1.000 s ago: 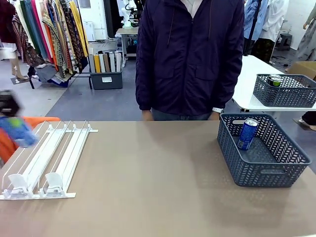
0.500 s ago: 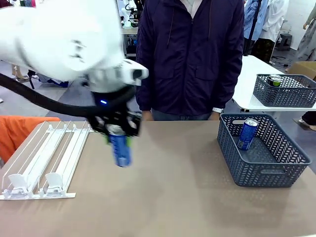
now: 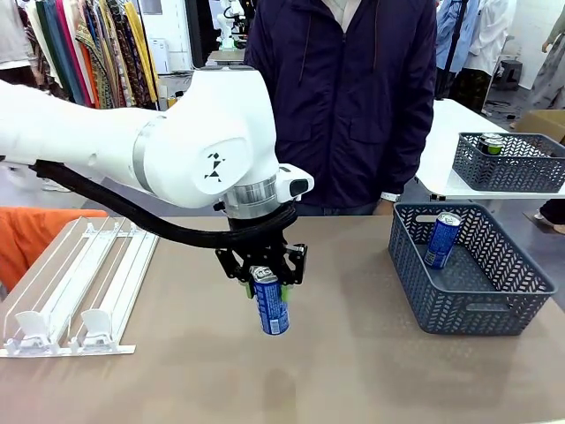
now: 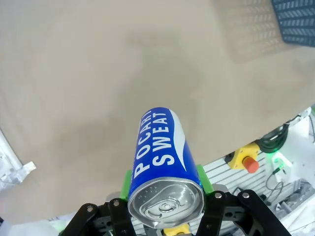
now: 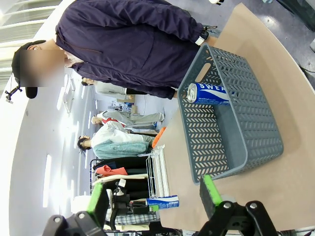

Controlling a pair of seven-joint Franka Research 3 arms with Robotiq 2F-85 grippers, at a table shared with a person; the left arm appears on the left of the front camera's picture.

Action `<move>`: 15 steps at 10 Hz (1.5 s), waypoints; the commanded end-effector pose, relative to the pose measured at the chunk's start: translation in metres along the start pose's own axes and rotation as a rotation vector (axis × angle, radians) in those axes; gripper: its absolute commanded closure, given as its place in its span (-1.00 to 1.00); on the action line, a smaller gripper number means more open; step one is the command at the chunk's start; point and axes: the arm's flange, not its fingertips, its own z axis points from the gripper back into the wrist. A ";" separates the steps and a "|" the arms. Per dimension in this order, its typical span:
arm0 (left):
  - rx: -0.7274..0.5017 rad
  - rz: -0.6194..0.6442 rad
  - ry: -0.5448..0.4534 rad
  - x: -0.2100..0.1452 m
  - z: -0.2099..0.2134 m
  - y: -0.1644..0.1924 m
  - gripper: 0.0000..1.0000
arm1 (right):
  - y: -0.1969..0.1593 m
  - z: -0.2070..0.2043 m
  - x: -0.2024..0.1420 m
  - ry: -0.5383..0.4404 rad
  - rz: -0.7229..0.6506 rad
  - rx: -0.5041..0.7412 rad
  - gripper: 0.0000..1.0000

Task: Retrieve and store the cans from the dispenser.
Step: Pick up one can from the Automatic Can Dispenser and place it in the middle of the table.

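Front view: the left gripper (image 3: 264, 281), black with green pads, hangs from the white left arm over the middle of the tan table (image 3: 353, 371), clamped on the top end of a blue aluminium drink can with white lettering and a silver top (image 3: 270, 306); the can hangs upright and clear of the tabletop. The flat white railed dispenser (image 3: 79, 287) lies at the table's left edge with no can visible in its lanes, and the grey perforated plastic basket (image 3: 472, 274) sits at the right edge, a second blue can (image 3: 441, 239) leaning inside it near its far wall. Left wrist view: the green pads (image 4: 126, 179) press the can's (image 4: 162, 162) opposite sides just below its rim. A thin-walled can of this kind is judged smooth, slippery and easily dented; if full, it is moderately heavy, so a hold across the round body near the stiffer top end suits it. The arm's pose is wrist-down, fingers pointing at the table. Right wrist view: the right gripper (image 5: 152, 194) is released, its two green-padded fingers spread with nothing between them, looking across the table at the basket (image 5: 236, 142) and the can (image 5: 209, 93) within it; the carried can (image 5: 162, 201) and the dispenser (image 5: 158, 169) appear farther off.
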 end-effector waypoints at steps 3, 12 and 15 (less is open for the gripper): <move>-0.002 -0.024 -0.031 -0.007 0.015 -0.007 1.00 | 0.001 0.001 0.002 0.001 0.027 0.005 -1.00; 0.036 0.057 -0.042 0.046 -0.064 -0.017 1.00 | 0.001 0.001 0.002 0.001 0.027 0.005 -1.00; 0.067 0.051 -0.018 0.048 -0.066 -0.024 -0.06 | 0.001 0.001 0.002 0.001 0.027 0.005 -1.00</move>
